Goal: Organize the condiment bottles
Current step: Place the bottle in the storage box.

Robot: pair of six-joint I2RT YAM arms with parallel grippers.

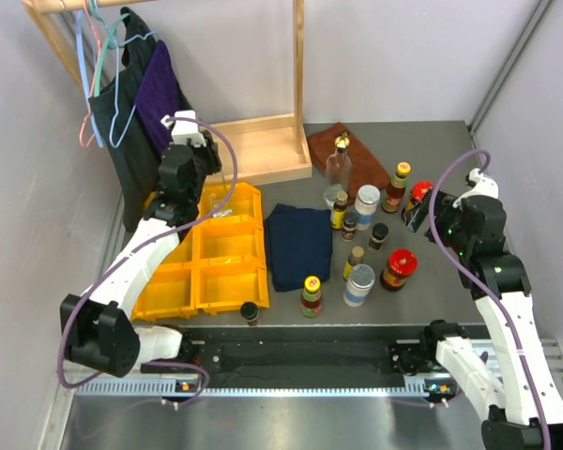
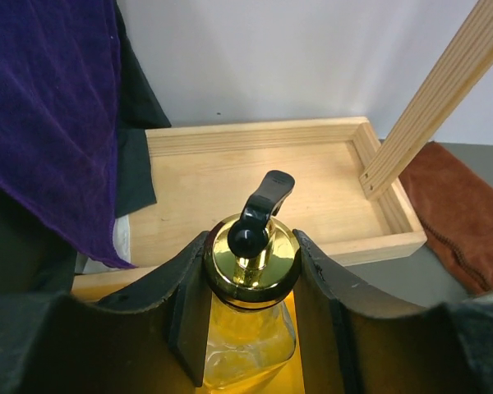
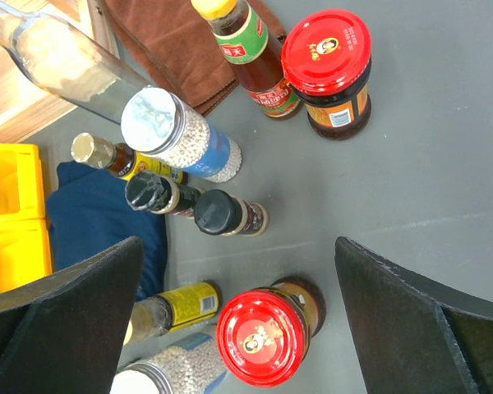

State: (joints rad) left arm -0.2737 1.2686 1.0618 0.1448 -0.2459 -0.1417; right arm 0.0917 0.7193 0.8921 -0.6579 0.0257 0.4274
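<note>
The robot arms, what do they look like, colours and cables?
Both the left arm and right arm have white links with black joint housings, and a purple cable loops along each. The claw fingers are broad, matte black wedges.

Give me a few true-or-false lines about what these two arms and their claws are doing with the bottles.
1. The left claw grips a gold-topped bottle. True.
2. The right claw holds a jar. False: it is open and holds nothing; both red-lidded jars stand on the table.
3. A dark blue cloth lies beside the yellow bins. True.
4. The brown cloth hangs on the wooden rack. False: it lies on the table behind the bottles; a purple cloth hangs there.
</note>
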